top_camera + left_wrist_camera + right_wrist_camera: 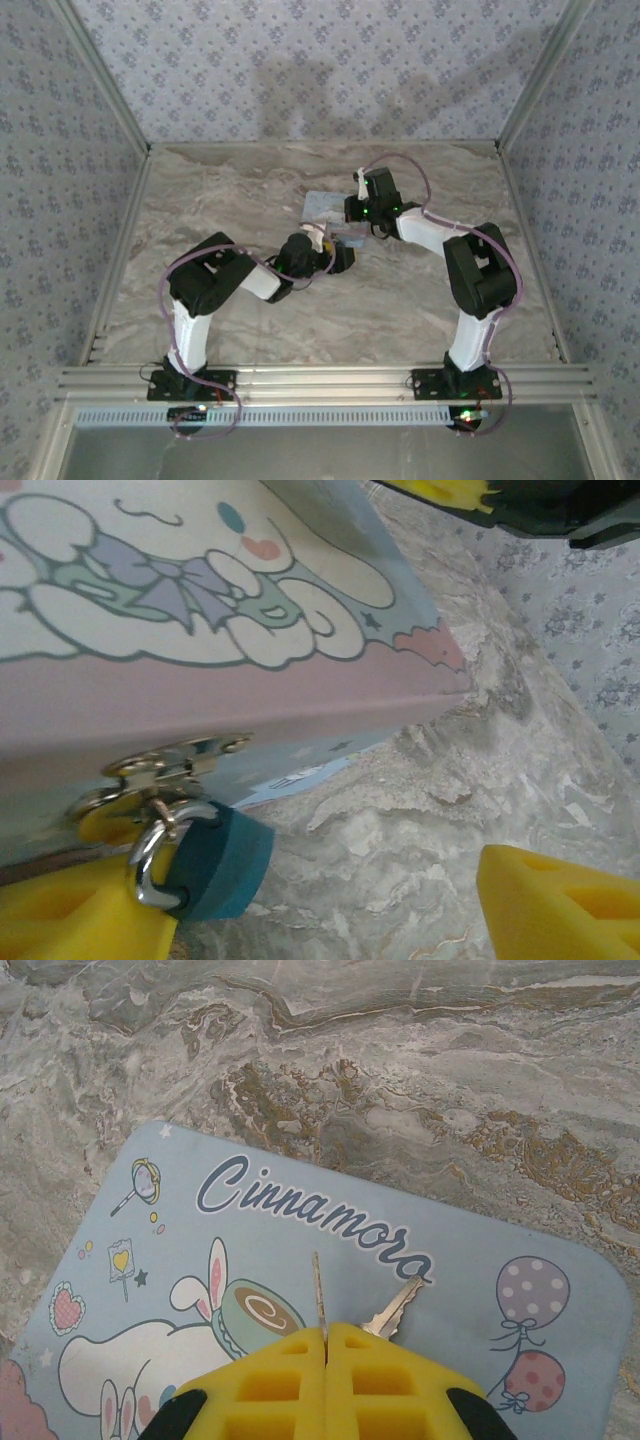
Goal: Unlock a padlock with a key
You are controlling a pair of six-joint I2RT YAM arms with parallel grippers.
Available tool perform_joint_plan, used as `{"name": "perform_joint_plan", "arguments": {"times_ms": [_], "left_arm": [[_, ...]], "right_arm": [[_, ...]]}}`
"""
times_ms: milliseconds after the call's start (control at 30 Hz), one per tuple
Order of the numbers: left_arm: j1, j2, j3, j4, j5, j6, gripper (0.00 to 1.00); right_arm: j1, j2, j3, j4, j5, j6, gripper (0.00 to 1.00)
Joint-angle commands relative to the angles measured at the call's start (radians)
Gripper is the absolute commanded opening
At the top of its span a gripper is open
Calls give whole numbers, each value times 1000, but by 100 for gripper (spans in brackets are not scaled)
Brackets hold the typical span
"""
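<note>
The padlock [225, 860], small with a teal-blue body and silver shackle, hangs from the tin's [300, 695] hasp beside the left gripper's [320, 910] spread fingers. The right gripper [325, 1338] pinches silver keys [395, 1312].

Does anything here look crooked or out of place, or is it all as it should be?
One oddity: the right hand pinches two keys, not one. One key points straight out, edge-on. The spare key splays off to the right, above the tin. The padlock hangs from the clasp, with no visible damage.
</note>
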Motion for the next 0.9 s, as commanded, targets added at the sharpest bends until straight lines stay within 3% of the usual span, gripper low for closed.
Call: {"name": "perform_joint_plan", "arguments": {"times_ms": [0,100,233,600,867], "left_arm": [[-23,35,-24,-41,13,-39,80],[-19,50,-34,30,26,-61,72],[-20,62,-33,36,1,-85,75],[12,44,-39,-113,-81,-77,70],[42,50,-54,-111,-114,-94,61]], "right_arm": [[-1,-10,-30,-58,17,8,0],[0,-12,-37,-54,17,10,0],[0,-18,-46,-49,18,12,0],[-4,-31,-53,-47,14,12,0],[-2,-33,-51,-46,13,13,0]]}}
